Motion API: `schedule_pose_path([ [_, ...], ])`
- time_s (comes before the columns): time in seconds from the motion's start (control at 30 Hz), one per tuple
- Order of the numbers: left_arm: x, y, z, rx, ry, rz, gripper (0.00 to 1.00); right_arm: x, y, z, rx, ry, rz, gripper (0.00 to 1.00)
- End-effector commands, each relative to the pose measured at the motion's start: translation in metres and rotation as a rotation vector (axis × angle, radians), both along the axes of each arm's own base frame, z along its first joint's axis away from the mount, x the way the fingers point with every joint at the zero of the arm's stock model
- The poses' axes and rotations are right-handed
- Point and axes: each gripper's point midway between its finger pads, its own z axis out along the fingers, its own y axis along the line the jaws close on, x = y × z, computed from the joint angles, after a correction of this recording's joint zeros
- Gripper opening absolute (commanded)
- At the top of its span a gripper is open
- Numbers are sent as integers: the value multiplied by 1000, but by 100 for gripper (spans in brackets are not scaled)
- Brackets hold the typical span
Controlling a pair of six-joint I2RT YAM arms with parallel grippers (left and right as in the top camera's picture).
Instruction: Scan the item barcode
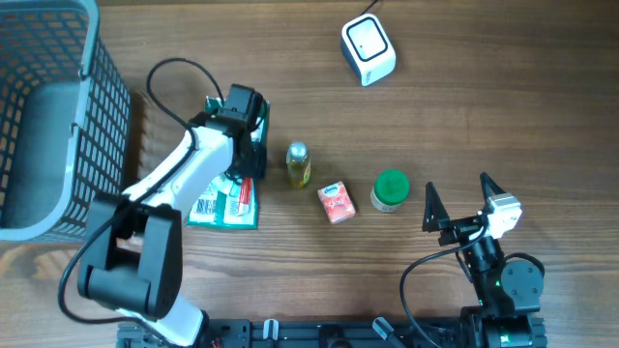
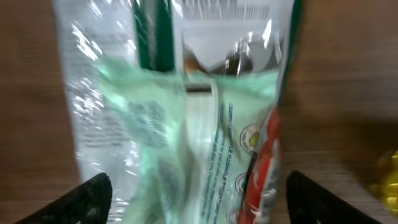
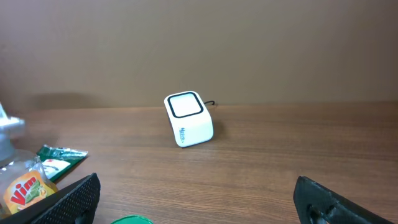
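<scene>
A green and clear plastic packet point(image 1: 221, 203) with red print lies flat on the table, left of centre. My left gripper point(image 1: 248, 166) hovers over its middle, open. In the left wrist view the packet point(image 2: 186, 112) fills the frame, and my black fingertips point(image 2: 93, 199) stand wide on either side of its middle, not pinching it. The white barcode scanner point(image 1: 368, 50) sits at the back, also seen in the right wrist view as the scanner point(image 3: 188, 118). My right gripper point(image 1: 456, 188) rests open and empty at the front right, and its wrist view shows the same gripper point(image 3: 199, 202) over bare wood.
A yellow bottle point(image 1: 298, 164), a small pink box point(image 1: 337, 202) and a green-lidded jar point(image 1: 391, 190) stand in a row mid-table. A grey wire basket point(image 1: 97, 116) fills the left side.
</scene>
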Motion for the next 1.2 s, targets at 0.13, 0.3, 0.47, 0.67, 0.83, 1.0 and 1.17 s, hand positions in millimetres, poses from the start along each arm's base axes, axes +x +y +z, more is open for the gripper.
schedule_pose_path([
  [0.13,38,14,105,-93,-241,114,100,0,-2,1,-5,-5,-11,100],
  [0.3,45,21,156,-258,-351,200,100,0,-2,1,-5,-5,-11,100],
  [0.47,46,52,174,-270,-414,271,100,0,-2,1,-5,-5,-11,100],
  [0.67,46,79,174,-256,-425,340,100,0,-2,1,-5,-5,-11,100],
  [0.83,46,81,174,-255,-426,345,100,0,-2,1,-5,-5,-11,100],
  [1.0,46,81,174,-255,-426,345,100,0,-2,1,-5,-5,-11,100],
  [1.17,46,81,174,-255,-426,345,100,0,-2,1,-5,-5,-11,100],
])
